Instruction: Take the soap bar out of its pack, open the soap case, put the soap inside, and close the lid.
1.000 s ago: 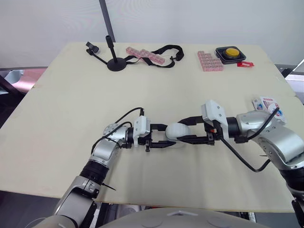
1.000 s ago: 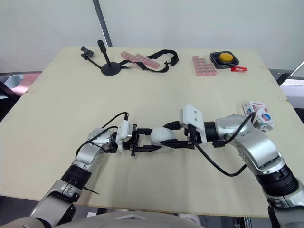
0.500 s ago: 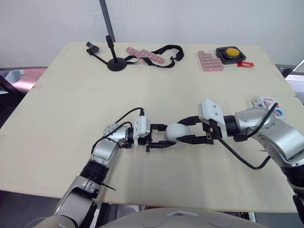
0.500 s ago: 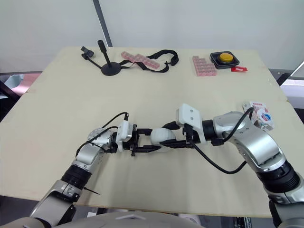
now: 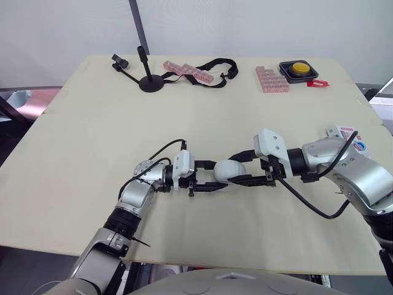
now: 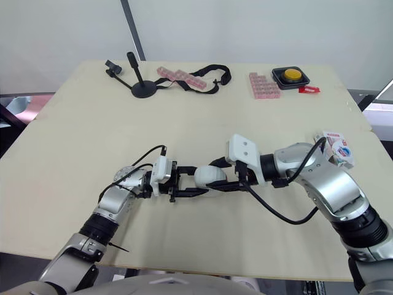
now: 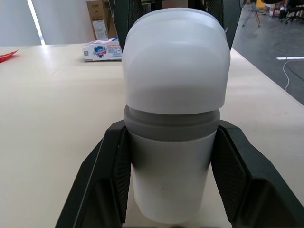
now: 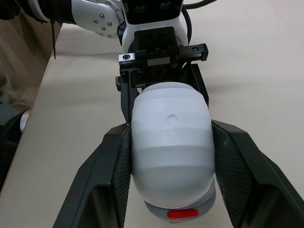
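Note:
The white soap case (image 5: 228, 171) lies near the middle of the table (image 5: 80, 135), held from both ends. My left gripper (image 5: 207, 177) is shut on its base, which shows white with a grey band (image 7: 171, 126). My right gripper (image 5: 244, 171) is shut on the domed lid (image 8: 172, 147), its fingers (image 8: 108, 180) pressed to both sides. The lid sits over the base, so the inside is hidden. The soap pack (image 5: 347, 135), white with blue and red print, lies at the table's right edge, also seen as the pack (image 7: 101, 49) beyond the case.
At the back stand a black stand (image 5: 147, 78), a pink block strip (image 5: 186, 70) with a black strap (image 5: 216, 64), a pink block (image 5: 271, 79), a yellow button box (image 5: 298, 69) and a small red piece (image 5: 317, 82).
My right wrist has edged slightly to the left, toward the left gripper. The case and the left gripper have stayed where they were.

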`<act>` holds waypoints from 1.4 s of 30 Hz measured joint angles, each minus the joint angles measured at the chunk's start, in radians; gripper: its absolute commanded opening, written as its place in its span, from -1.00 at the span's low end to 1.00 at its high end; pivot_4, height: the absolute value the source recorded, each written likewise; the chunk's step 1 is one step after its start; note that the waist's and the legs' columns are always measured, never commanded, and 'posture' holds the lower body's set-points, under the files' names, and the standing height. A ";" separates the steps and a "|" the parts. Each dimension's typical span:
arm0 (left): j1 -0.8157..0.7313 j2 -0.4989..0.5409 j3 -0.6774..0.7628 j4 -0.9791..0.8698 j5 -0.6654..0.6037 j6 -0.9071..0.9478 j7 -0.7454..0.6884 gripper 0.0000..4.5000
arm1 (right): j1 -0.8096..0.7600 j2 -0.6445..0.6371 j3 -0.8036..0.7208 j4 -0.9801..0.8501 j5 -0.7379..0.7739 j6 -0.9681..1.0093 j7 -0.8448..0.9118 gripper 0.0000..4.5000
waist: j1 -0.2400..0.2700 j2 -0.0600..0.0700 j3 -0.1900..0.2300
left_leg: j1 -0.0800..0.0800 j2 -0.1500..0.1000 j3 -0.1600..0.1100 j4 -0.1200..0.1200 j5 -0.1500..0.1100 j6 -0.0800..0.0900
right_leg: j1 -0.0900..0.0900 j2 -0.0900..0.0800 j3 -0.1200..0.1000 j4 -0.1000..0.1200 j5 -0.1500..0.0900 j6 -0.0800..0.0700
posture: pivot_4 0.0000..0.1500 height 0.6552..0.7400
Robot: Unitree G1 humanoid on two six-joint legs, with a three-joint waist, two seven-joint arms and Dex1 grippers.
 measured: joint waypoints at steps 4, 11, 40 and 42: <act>0.001 0.000 0.000 0.000 0.000 0.000 0.001 -0.17 | -0.002 -0.007 -0.001 0.002 0.002 0.002 0.005 -0.13 | 0.000 0.000 0.000 | 0.000 0.000 0.000 0.000 0.000 0.000 | 0.000 0.000 0.000 0.000 0.000 0.000 | 1.00 0.99; 0.002 0.000 0.000 0.000 0.000 0.000 0.002 -0.17 | -0.007 -0.013 -0.005 0.006 0.009 0.015 0.014 -0.13 | 0.000 0.000 0.000 | 0.000 0.000 0.000 0.000 0.000 0.000 | 0.001 0.000 0.000 0.000 0.000 0.000 | 1.00 0.99; 0.002 -0.001 0.000 -0.001 -0.001 -0.001 0.010 -0.17 | -0.004 -0.015 -0.002 0.062 -0.011 0.011 0.015 0.98 | 0.000 0.000 0.000 | 0.000 0.000 0.000 0.000 0.000 0.000 | 0.000 0.000 0.000 0.000 0.000 0.000 | 1.00 0.99; 0.002 -0.001 0.000 -0.001 -0.001 -0.001 0.010 -0.17 | 0.000 -0.018 -0.013 0.062 -0.011 0.009 0.015 0.98 | 0.000 0.000 0.000 | 0.000 0.000 0.000 0.000 0.000 0.000 | 0.000 0.000 0.000 0.000 0.000 0.000 | 1.00 0.99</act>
